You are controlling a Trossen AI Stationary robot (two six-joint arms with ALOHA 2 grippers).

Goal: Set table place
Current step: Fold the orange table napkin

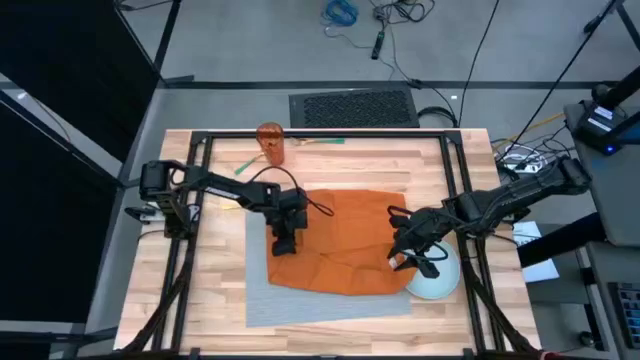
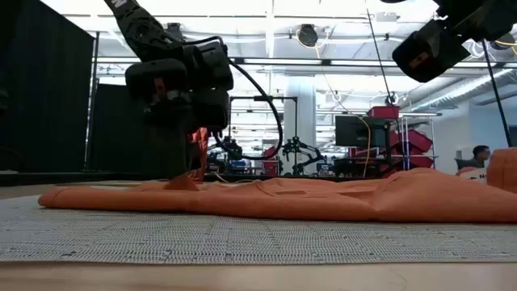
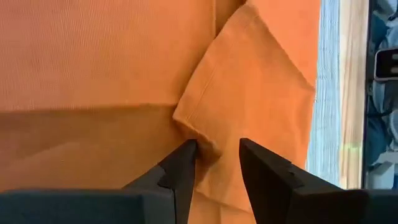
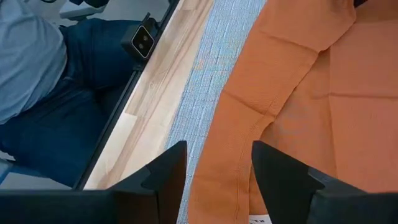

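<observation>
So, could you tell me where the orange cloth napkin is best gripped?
Probably at the raised fold of the orange cloth napkin, from above: it stands proud of the flat cloth, and the left gripper already straddles it, open.

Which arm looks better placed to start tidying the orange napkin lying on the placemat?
Left, probably. The left gripper is down on the napkin with its open fingers straddling a raised fold. The right gripper is open above the napkin's edge near the plate, gripping nothing.
</observation>
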